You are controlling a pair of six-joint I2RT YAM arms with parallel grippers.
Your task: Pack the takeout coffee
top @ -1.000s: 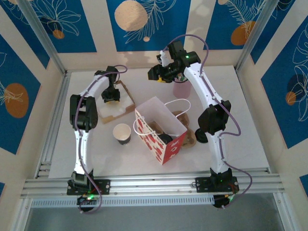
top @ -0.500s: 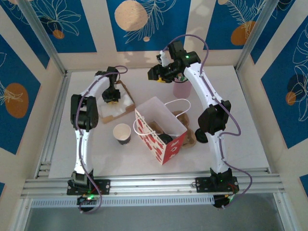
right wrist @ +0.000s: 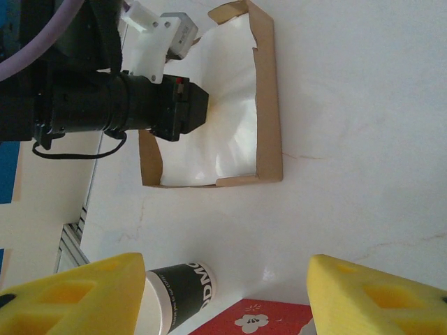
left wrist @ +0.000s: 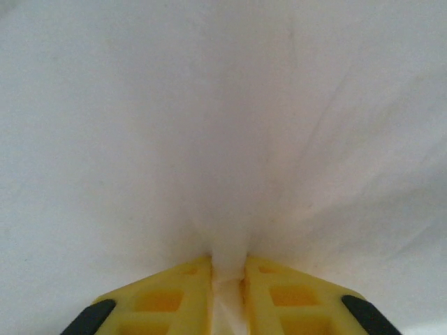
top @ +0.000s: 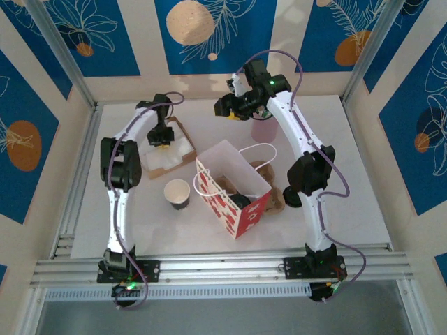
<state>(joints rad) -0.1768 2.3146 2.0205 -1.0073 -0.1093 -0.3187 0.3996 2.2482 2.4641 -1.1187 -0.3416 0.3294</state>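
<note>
A black paper coffee cup [top: 177, 194] with a white inside stands open and upright left of the red-and-white paper bag [top: 241, 209]. The cup [right wrist: 183, 292] also appears low in the right wrist view, beside the bag's red corner [right wrist: 269, 319]. My left gripper [top: 161, 145] reaches down into a cardboard tray [top: 180, 128]. Its yellow fingers [left wrist: 183, 293] are shut on a pinched fold of white napkin [left wrist: 223, 139]. My right gripper [right wrist: 227, 300] hangs open and empty, high over the back of the table [top: 225, 110].
A pink cup [top: 263, 128] stands behind the bag, under the right arm. Brown paper pieces [top: 276, 200] and a black lid [top: 292, 199] lie right of the bag. In the right wrist view the cardboard tray's rim [right wrist: 269, 105] frames the white napkins and the left gripper [right wrist: 183, 115].
The left gripper's fingers have closed on the white napkin in the tray. The right arm has stayed still.
</note>
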